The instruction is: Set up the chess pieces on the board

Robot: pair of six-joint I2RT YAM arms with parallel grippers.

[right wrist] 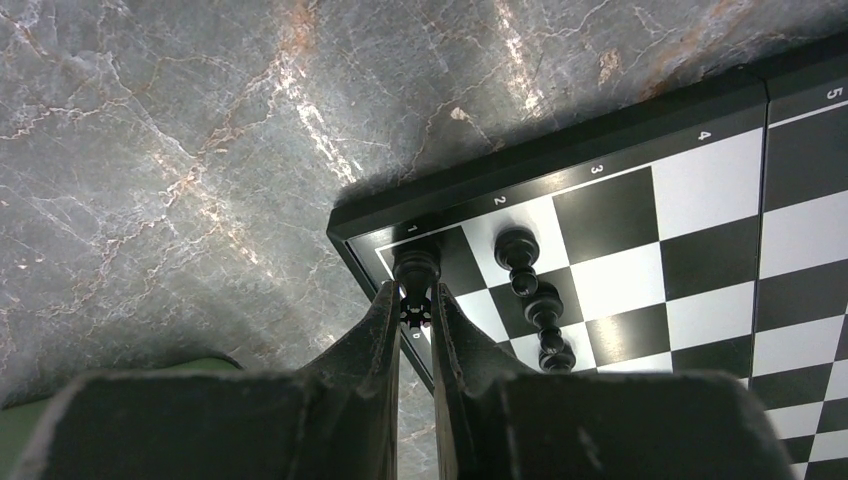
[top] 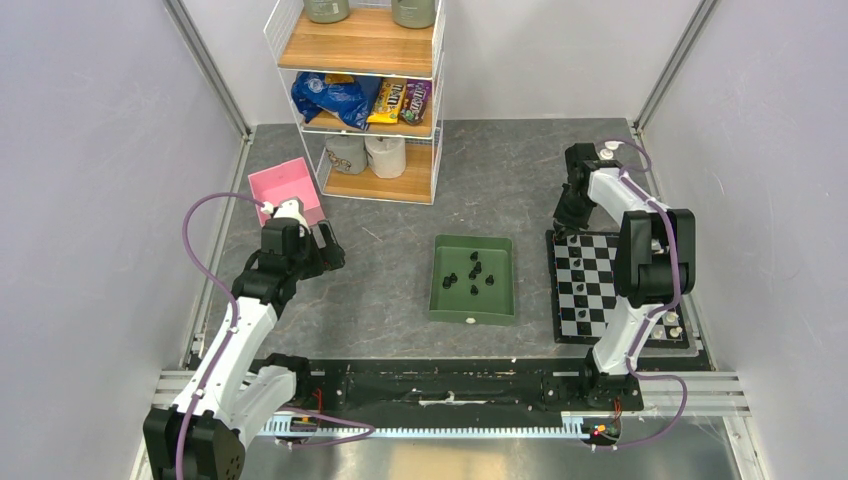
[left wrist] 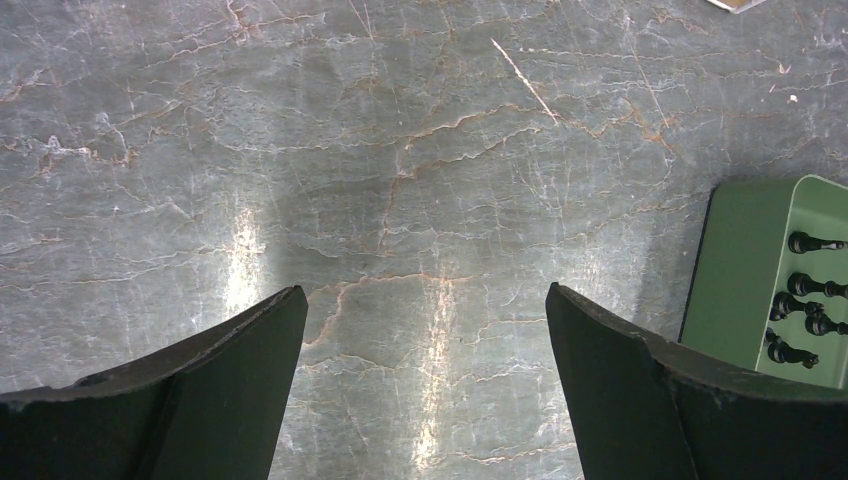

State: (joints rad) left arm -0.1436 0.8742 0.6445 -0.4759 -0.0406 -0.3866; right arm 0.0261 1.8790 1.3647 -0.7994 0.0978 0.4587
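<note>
R gripper (right wrist: 413, 300) clamps tiny black chess piece (right wrist: 415, 268) at checkered board's (right wrist: 700, 190) 11 o'clock corner, L gripper (left wrist: 425, 295) gapes empty; several pcs left in green tray (top: 440, 300).

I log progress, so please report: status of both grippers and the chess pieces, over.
Left gripper open, over table. Right gripper shut on black piece at board corner. Next piece close beside, not touching.

One board (top: 590, 255); one green tray (top: 440, 300); one pink bin (top: 285, 190); about six black chess pieces (top: 477, 268) in tray.
</note>
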